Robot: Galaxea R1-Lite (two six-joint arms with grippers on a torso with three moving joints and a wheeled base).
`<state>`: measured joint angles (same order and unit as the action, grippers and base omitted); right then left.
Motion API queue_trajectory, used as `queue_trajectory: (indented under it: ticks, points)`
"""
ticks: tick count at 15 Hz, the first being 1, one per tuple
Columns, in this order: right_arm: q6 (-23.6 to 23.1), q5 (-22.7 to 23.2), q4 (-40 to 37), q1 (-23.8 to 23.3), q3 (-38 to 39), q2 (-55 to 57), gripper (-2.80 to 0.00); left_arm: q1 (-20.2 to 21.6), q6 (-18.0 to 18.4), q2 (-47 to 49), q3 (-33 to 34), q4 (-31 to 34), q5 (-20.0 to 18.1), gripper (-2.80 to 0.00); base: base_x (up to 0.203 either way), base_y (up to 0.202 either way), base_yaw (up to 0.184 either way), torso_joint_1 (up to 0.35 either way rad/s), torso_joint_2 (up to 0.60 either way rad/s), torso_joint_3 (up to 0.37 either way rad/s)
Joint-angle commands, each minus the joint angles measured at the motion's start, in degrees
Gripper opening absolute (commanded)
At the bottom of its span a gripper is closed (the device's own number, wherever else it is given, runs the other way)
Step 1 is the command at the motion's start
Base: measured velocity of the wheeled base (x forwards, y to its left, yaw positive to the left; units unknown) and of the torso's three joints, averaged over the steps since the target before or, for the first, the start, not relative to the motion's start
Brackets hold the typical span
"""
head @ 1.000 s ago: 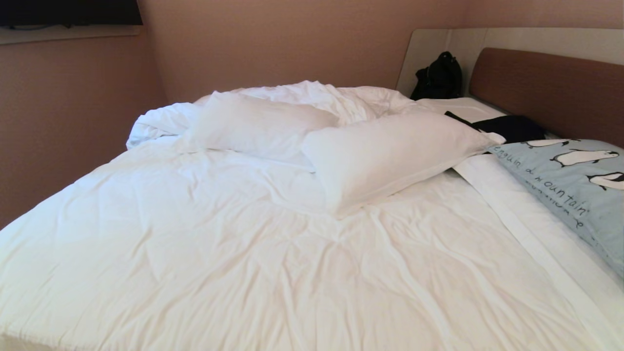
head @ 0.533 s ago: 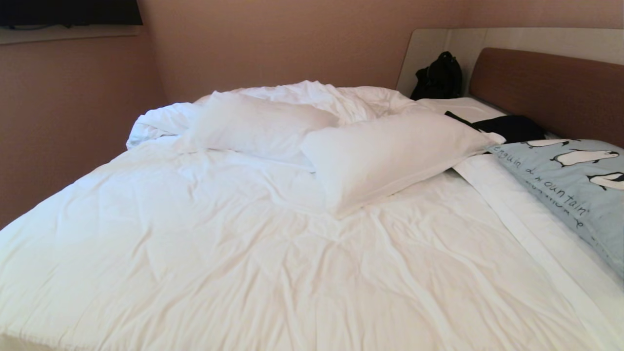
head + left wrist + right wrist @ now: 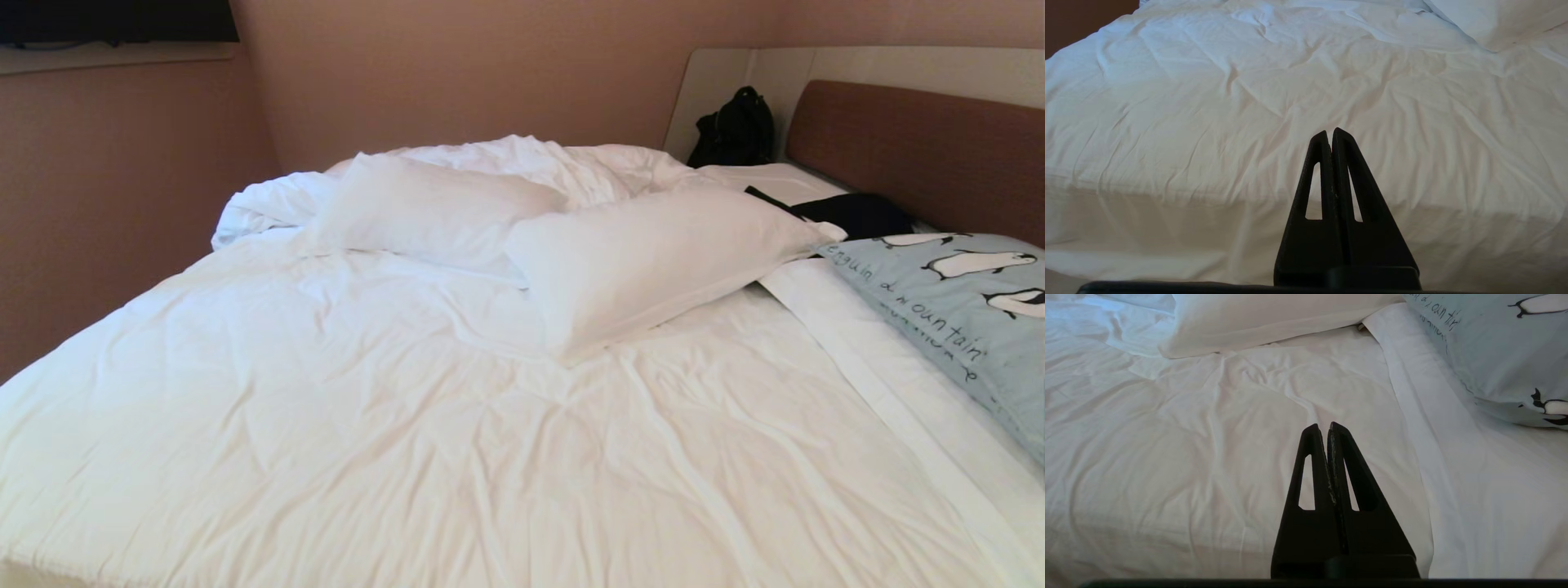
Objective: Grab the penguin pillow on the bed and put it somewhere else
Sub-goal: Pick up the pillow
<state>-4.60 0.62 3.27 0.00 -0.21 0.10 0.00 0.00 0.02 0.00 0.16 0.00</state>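
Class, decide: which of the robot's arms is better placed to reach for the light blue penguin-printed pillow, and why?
Right. The light blue penguin-printed pillow lies on the bed's right side and appears in the right wrist view just ahead of the shut right end effector; the left end effector faces only white duvet.

Neither arm appears in the head view; each tool shows only in its own wrist view. The left tool (image 3: 1331, 131) has both black fingers pressed together along their full length, tips meeting in a single point, holding nothing, and it is directed forward and slightly downward. The right tool (image 3: 1324, 426) is in the same condition: fingers (image 3: 1345, 465) closed flat against each other with only a thin seam between them, empty, directed forward and slightly downward.
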Motion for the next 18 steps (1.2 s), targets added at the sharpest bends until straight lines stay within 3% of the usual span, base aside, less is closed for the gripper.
queue_trajectory:
  ticks: [1, 8, 18]
  points:
    - [0.03, -0.01, -2.81, 0.00, 0.07, 0.08, -2.80, 0.00, 0.00, -0.02, 0.00, 0.02, 0.00, -2.80, 0.000, 0.000, 0.000, 0.000, 0.00, 0.000]
    - [4.64, -0.53, -3.33, 0.00, 0.12, 0.03, -2.80, 0.00, 0.00, -0.02, 0.00, 0.02, 0.00, -2.80, 0.000, 0.000, 0.000, 0.000, 0.00, 0.000]
    - [4.86, -0.53, -3.32, 0.00, 0.12, 0.08, -2.80, 0.00, 0.00, -0.02, 0.00, 0.02, 0.00, -2.80, 0.000, 0.000, 0.000, 0.000, 0.00, 0.000]
